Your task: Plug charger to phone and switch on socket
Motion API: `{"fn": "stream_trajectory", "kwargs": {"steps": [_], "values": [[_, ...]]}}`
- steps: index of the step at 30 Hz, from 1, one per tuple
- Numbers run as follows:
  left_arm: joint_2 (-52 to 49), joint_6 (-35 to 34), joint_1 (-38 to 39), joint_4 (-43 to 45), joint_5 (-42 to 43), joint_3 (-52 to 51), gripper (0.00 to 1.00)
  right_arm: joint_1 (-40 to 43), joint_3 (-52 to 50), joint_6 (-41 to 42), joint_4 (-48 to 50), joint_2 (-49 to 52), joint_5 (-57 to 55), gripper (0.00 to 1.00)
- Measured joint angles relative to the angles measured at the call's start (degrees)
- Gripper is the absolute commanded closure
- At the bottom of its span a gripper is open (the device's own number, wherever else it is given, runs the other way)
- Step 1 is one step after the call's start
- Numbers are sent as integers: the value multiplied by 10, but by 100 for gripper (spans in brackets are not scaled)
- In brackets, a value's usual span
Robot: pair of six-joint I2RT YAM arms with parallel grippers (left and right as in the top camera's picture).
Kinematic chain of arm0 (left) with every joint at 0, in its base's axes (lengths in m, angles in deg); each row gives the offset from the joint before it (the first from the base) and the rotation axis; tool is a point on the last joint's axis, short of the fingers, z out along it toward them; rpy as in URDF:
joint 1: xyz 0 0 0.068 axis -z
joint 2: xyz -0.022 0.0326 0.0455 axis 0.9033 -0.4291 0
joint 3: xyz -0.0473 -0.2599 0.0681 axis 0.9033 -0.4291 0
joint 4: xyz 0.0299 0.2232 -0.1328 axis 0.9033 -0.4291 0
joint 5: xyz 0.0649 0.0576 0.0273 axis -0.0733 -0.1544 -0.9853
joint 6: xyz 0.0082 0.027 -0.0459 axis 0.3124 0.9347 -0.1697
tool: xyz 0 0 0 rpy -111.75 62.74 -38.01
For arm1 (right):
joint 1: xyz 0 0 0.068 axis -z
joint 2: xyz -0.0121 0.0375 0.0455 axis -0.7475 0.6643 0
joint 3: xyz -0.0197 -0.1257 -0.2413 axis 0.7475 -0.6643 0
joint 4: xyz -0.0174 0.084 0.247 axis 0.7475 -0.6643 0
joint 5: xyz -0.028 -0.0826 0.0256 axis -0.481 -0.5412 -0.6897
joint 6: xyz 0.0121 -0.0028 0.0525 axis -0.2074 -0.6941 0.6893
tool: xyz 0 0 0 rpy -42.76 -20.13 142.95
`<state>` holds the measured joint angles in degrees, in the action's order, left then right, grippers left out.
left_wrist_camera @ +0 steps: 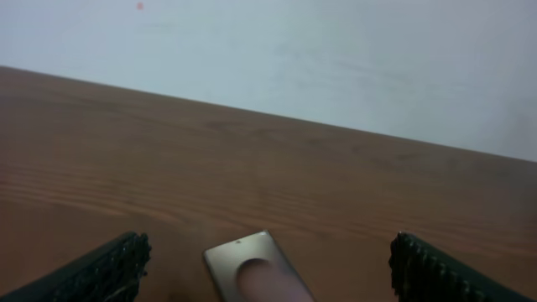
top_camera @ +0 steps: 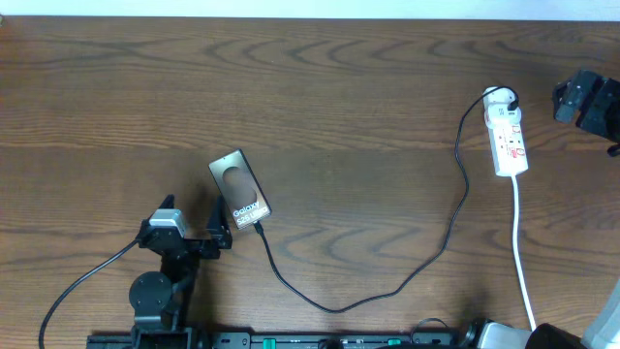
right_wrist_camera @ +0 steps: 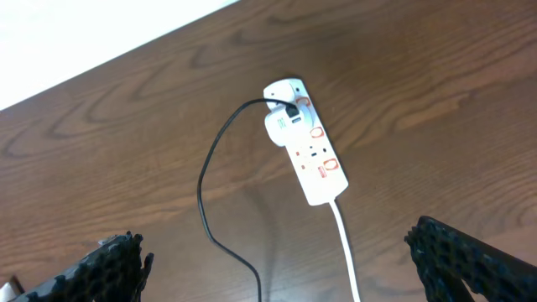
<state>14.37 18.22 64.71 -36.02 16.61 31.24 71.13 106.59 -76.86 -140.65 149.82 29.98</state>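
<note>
Phone [top_camera: 240,186] lies on the surface [top_camera: 339,78], charger [top_camera: 387,281] tip at its near end; we cannot tell whether it is seated. Pressing the socket [top_camera: 509,136] could skid it and tug the charger loose. Left fingers [top_camera: 221,233] gape, empty, beside the phone; right fingers [right_wrist_camera: 470,260] hover wide apart, empty, to the right of the socket.

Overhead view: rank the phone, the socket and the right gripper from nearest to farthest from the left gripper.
1. phone: just ahead of the left gripper, on the left side.
2. socket: far across on the right side.
3. right gripper: beyond the socket, at the right edge of the view.
</note>
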Motion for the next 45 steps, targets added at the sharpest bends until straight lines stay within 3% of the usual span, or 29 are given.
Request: {"fn": "stream_trajectory", "kwargs": {"steps": [12, 30, 45], "values": [[0, 26, 0, -14, -55, 4, 7, 0, 0, 0, 0, 0, 0, 1], [0, 84, 0, -13, -54, 4, 7, 0, 0, 0, 0, 0, 0, 1], [0, 89, 0, -13, -54, 4, 7, 0, 0, 0, 0, 0, 0, 1]]}}
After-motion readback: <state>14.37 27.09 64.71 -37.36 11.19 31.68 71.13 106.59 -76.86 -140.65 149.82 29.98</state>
